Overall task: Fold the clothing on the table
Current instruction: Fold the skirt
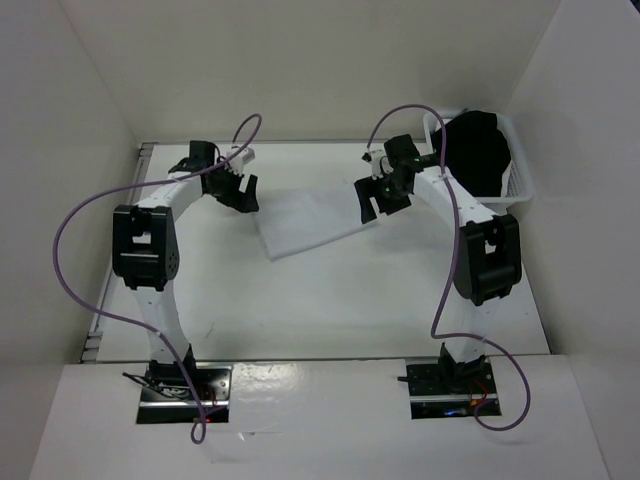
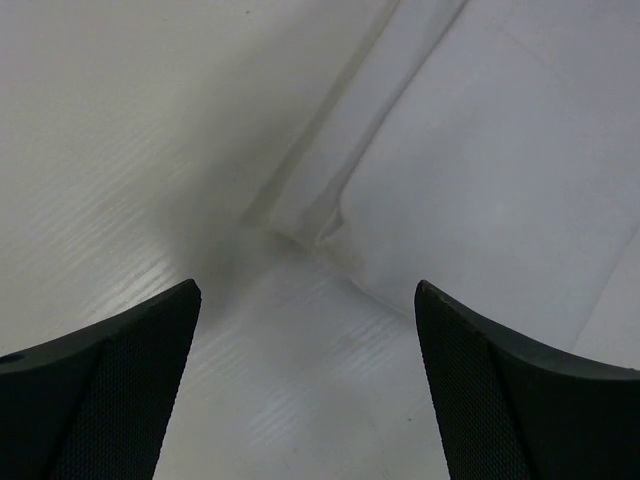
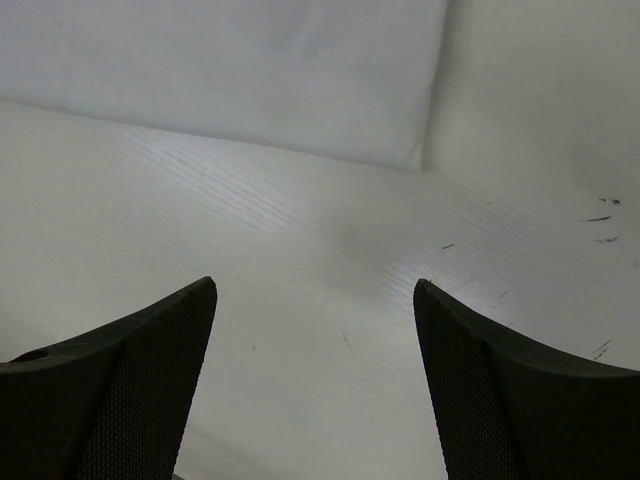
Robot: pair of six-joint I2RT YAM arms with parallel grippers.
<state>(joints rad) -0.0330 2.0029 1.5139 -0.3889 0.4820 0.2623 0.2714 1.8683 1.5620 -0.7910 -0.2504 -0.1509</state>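
Observation:
The white clothing lies flat as a folded rectangle in the middle of the table. My left gripper hovers at its left corner, open, with nothing between the fingers. In the left wrist view a corner of the clothing lies just ahead of the open gripper, over bare tabletop. My right gripper stands open by the clothing's right edge. The right wrist view shows the clothing's edge ahead of the empty, open gripper.
A white slotted basket holding a black garment stands at the back right, close behind the right arm. A metal rail runs along the table's left edge. White walls enclose the table.

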